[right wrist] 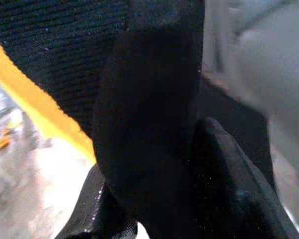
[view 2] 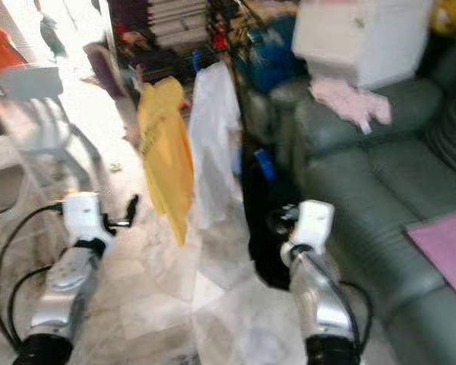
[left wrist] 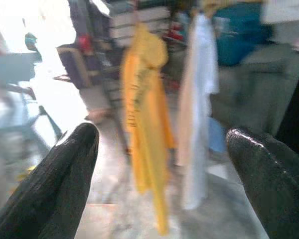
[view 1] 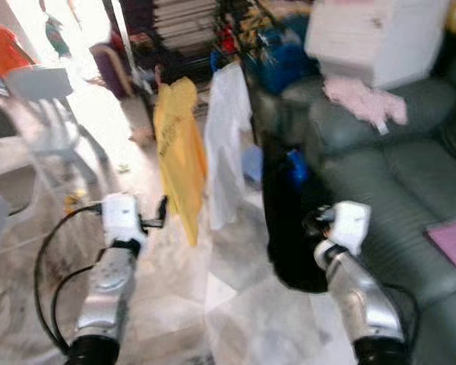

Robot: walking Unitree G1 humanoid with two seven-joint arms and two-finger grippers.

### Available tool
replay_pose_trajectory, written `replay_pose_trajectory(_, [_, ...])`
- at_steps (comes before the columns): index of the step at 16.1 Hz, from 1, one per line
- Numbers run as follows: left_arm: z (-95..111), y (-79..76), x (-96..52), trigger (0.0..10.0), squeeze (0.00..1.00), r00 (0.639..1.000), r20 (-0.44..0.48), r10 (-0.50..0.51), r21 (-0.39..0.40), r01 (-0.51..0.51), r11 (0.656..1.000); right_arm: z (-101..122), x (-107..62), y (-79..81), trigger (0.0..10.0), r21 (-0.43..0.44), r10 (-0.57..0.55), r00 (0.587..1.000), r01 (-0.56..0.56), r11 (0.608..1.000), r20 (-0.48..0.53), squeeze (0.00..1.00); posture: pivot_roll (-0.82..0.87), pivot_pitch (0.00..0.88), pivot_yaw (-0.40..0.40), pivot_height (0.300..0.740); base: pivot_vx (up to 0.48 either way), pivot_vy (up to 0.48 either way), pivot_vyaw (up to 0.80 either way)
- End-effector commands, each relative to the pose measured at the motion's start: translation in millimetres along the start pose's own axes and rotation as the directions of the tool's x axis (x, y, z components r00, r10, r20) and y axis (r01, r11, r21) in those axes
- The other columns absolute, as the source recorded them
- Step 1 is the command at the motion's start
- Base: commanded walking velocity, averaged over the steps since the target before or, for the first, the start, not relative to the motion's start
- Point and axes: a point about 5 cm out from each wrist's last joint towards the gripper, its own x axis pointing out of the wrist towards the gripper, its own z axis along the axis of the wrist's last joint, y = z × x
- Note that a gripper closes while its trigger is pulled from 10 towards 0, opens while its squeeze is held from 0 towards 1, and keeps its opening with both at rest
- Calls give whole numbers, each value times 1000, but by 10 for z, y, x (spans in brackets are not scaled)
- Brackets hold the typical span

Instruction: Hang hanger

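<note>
The head views take in the whole room: a yellow garment (view 1: 179, 156) and a white garment (view 1: 226, 144) hang side by side from a rail, a black garment (view 1: 290, 220) hangs just beside them toward the green sofa (view 1: 395, 190), and a white plastic chair (view 1: 49, 114) stands well apart on the robot's left, over a pale tiled floor (view 1: 228, 304); all of it is blurred. The left wrist view shows what the head views cannot resolve: the left tool (left wrist: 162, 149) with its 2 black fingers (left wrist: 65, 174) spread wide and nothing between them, the yellow and white garments seen through the gap. The right wrist view shows dark knitted fabric pressed close against the right tool (right wrist: 189, 164), with a yellow strip beside it; whether those fingers are closed on the fabric I cannot tell. Part of a blue hanger at the black garment can be made out in the blur. Both silver arms are raised forward, bent at the elbow; the left tool (view 1: 158, 213) is near the yellow garment's lower hem, the right wrist is up against the black garment.
</note>
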Motion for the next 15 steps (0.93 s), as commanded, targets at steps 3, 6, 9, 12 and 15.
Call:
replay_pose_trajectory(3, [-39, -1, -7, 10000, 0, 999, -26, 26, 5, -26, 1000, 120, -1, -4, 10000, -34, -4, 999, 6, 999, 50, 0, -162, 0, 126, 740, 0, -375, 306])
replay_pose_trajectory(6, [-51, 61, -19, 10000, 0, 996, -28, 84, 8, -84, 996, 80, 7, -56, 10000, -22, -49, 998, 49, 999, 29, 0, -158, 0, 123, 740, 0, -114, 0])
replay_pose_trajectory(9, [-61, 56, -26, 10000, 0, 997, -31, 72, -7, -72, 997, 106, 26, -69, 10000, -153, -66, 996, 76, 985, 67, 0, -157, 0, 122, 740, 0, 0, 0])
replay_pose_trajectory(12, [-32, 19, -25, 10000, 0, 999, -14, 43, -16, -43, 999, 83, 36, -54, 10000, -121, -59, 997, 65, 991, 57, 0, -158, 0, 121, 740, 206, 0, 0])
replay_pose_trajectory(15, [-33, 17, -16, 10000, 0, 999, -17, 41, -27, -41, 999, 80, 34, 15, 10000, -119, -25, 998, 31, 992, 54, 0, -159, 0, 122, 740, 382, 0, 0])
